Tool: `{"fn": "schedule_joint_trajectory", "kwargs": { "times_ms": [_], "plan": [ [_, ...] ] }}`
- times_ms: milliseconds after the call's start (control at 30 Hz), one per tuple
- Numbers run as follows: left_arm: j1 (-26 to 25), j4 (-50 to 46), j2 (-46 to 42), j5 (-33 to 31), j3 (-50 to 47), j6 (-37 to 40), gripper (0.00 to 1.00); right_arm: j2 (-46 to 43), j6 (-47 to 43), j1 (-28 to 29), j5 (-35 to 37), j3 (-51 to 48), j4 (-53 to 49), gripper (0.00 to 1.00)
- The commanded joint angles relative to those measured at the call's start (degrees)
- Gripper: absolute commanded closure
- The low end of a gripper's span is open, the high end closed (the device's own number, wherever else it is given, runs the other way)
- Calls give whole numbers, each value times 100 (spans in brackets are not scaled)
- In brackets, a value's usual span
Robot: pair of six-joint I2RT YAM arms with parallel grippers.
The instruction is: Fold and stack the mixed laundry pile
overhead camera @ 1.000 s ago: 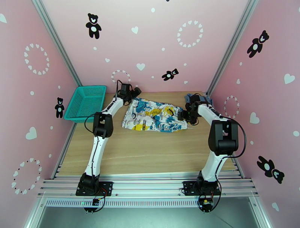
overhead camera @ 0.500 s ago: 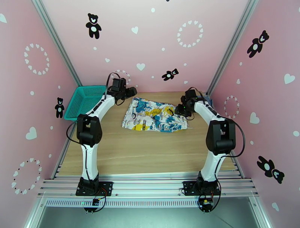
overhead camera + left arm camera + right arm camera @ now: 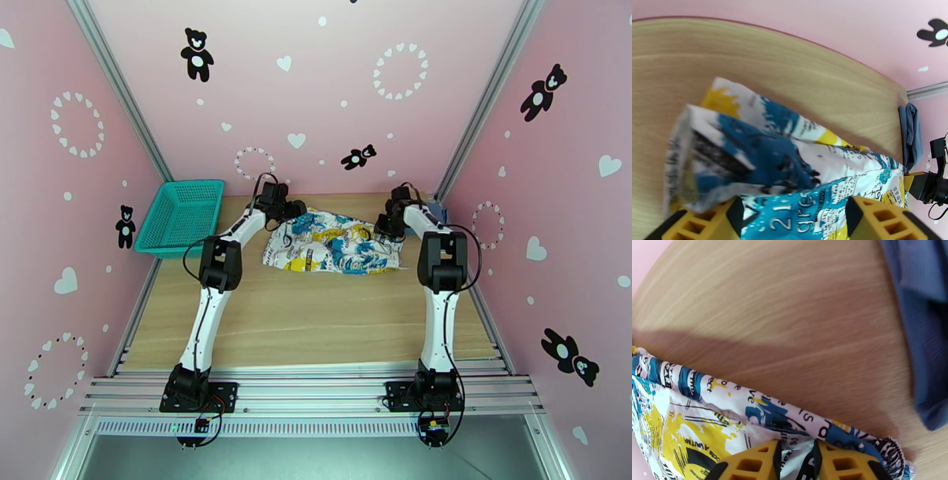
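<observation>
From above, the white printed cloth [image 3: 336,246] lies spread and crumpled on the far middle of the tabletop [image 3: 316,316]. The left jaws are at its upper left corner and the right jaws at its upper right corner. A teal mesh basket [image 3: 180,217] sits at the left edge of the tabletop, apart from the cloth. A bit of the dusty-blue tank top [image 3: 437,211] shows in the far right corner, behind the right arm. In the left wrist view the two yellow fingers [image 3: 707,223] at the bottom of the frame stand wide apart, the left jaws released. The printed cloth [image 3: 770,158] is bunched between and above them, with its folded edge raised toward the left of the frame. The tank top [image 3: 911,134] lies at the right edge against the pink wall. In the right wrist view the yellow fingers [image 3: 750,465] at the bottom sit close together, the right jaws clenched on the hem of the printed cloth [image 3: 711,417]. The cloth fills the lower left of the frame. The tank top [image 3: 924,319] lies at the upper right, with bare tabletop [image 3: 770,319] between the two garments.
</observation>
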Motion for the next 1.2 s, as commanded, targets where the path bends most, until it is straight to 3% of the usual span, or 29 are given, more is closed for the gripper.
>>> {"fn": "schedule_joint_trajectory", "kwargs": {
  "times_ms": [0,167,367,500,733,900,1000,1067,1167],
  "plan": [
    [86,-475,-213,49,195,187,20,-174,-34,-10,-167,283,-442,67],
    [53,-590,-1173,-57,-738,423,18,-1169,62,178,-22,-280,-447,59],
    [-63,-553,-2377,-860,-2543,721,12,-2005,238,709,-143,-1490,91,54],
    [-48,-435,-2813,-1100,-3520,718,13,-1730,298,1258,-145,-1428,158,54],
    [283,169,-3998,-822,-5310,530,12,-915,165,2242,-244,-564,119,52],
    [660,438,-4808,-277,-6296,330,11,-794,-633,2961,28,-295,68,43],
    [1008,645,-5155,135,-6787,179,11,-838,-1552,3390,153,-302,64,33],
    [1231,727,-5435,249,-7075,118,11,-823,-2309,3774,566,-251,-16,22],
    [1416,822,-5689,457,-7348,74,11,-595,-3007,4256,1126,-87,-205,14]
  ]
}}
